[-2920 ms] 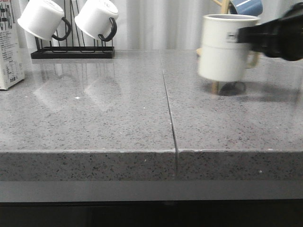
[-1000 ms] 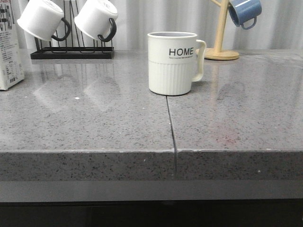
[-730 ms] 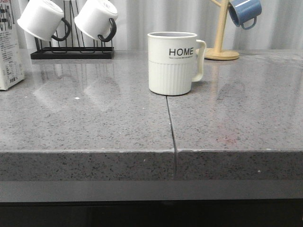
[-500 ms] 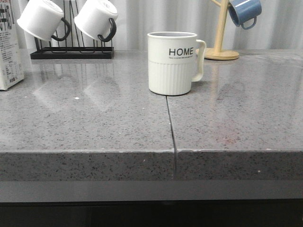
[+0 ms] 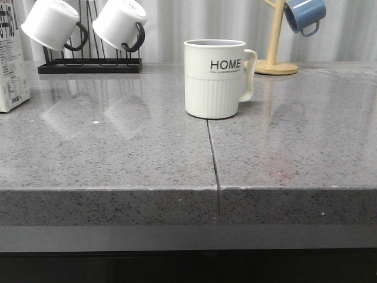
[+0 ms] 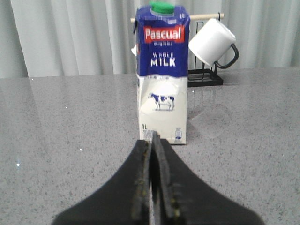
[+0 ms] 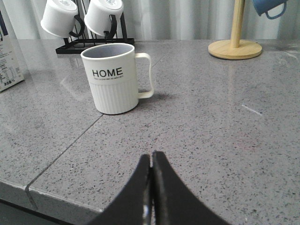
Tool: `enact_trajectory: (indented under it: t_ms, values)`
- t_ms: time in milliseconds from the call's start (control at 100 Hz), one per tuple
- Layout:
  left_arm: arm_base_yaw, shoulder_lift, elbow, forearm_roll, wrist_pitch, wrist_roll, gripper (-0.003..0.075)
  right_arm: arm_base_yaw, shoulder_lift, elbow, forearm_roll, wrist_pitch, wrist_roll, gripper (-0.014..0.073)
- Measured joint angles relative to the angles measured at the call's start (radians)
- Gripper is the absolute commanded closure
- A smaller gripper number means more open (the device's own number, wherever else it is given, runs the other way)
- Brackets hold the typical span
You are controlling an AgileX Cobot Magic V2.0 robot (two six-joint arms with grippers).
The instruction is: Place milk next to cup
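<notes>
Milk [image 6: 162,79] upright, cow face toward left tool [image 6: 153,143], both tools clenched empty, right tool [image 7: 151,161].

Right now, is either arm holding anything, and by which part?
Nothing is held. Both the left gripper and right gripper have jaws shut on nothing; the milk carton and HOME mug stand untouched.

Left gripper [image 6: 152,140]: black fingers pressed together with no gap, holding nothing, well above the near part of the surface. Right gripper [image 7: 151,161]: black fingers likewise closed tip to tip and empty, well above the near edge. Neither arm appears in the front view.
</notes>
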Motion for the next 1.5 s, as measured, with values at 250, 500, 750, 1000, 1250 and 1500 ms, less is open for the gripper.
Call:
enact_trajectory:
  t_ms: [250, 500, 750, 1000, 1250, 1500]
  values:
    - [0.000, 0.238, -0.158, 0.000, 0.087, 0.000, 0.0701, 0.000, 0.000, 0.000, 0.000, 0.002, 0.001, 0.0661]
    - [0.000, 0.498, -0.220, 0.000, -0.038, 0.000, 0.0139, 0.000, 0.000, 0.000, 0.000, 0.003, 0.001, 0.0661]
    - [0.000, 0.731, -0.263, -0.028, -0.240, 0.000, 0.0084, 0.000, 0.000, 0.000, 0.000, 0.003, 0.001, 0.0661]
    - [-0.007, 0.906, -0.312, -0.056, -0.391, 0.000, 0.0084, 0.000, 0.000, 0.000, 0.000, 0.003, 0.002, 0.0661]
    - [-0.059, 1.026, -0.379, -0.058, -0.452, 0.000, 0.0084, 0.000, 0.000, 0.000, 0.000, 0.003, 0.002, 0.0661]
    - [-0.059, 1.163, -0.464, -0.074, -0.467, 0.000, 0.0084, 0.000, 0.000, 0.000, 0.000, 0.003, 0.002, 0.0661]
